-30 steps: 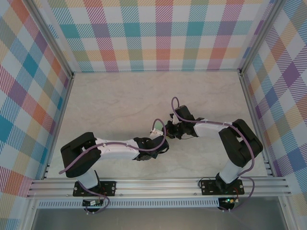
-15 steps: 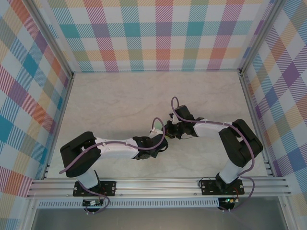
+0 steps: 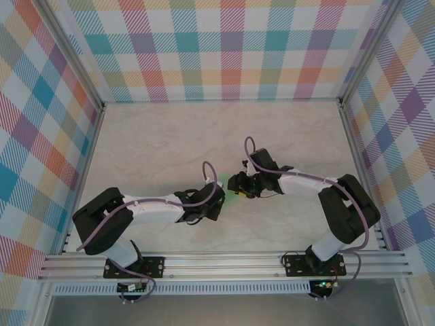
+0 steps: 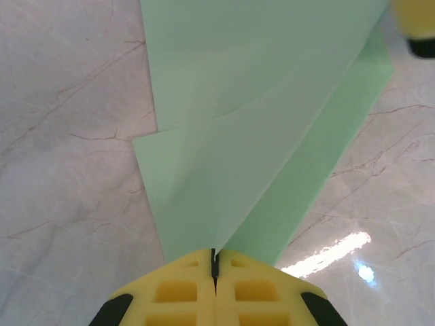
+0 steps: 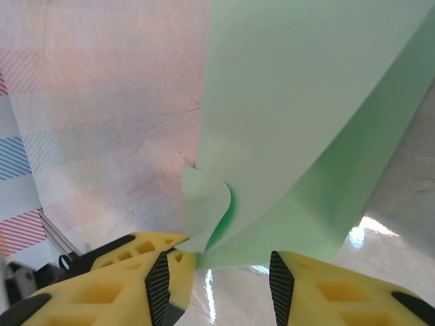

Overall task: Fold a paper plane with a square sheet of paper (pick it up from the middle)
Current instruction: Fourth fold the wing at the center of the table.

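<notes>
**Left jaws hold the paper plane, right jaws stand apart around it**

The left jaws are fully closed. Their yellow pads [image 4: 173,293] meet in a thin seam, and the narrow end of the small pale mint-green folded paper plane [image 4: 258,129] runs straight into that seam, so it is pinched there. From the wrist's 6 o'clock the paper fans out toward 12 and 1 o'clock, with a centre crease and a darker green layer beneath.

The right jaws are partly open, with a plain gap between the two yellow fingers [image 5: 319,288]. A lower edge of the plane hangs into that gap. A small curled flap touches or nearly touches the finger at 7 o'clock, but nothing is clamped.

From above, both jaws meet near the middle of the pale marble-patterned table [image 3: 156,149]. The left arm reaches in from 7 o'clock and the right arm from 4 o'clock. Only a sliver of green shows between them. Whether the plane rests on the table or hangs just above it cannot be told.

The folds look made, so this reads as a late step in which the left side alone carries the plane. The next move likely calls for the right jaws to close on the plane. The left pinch should stay firm on the crease, since thin paper slips and creases easily.
</notes>
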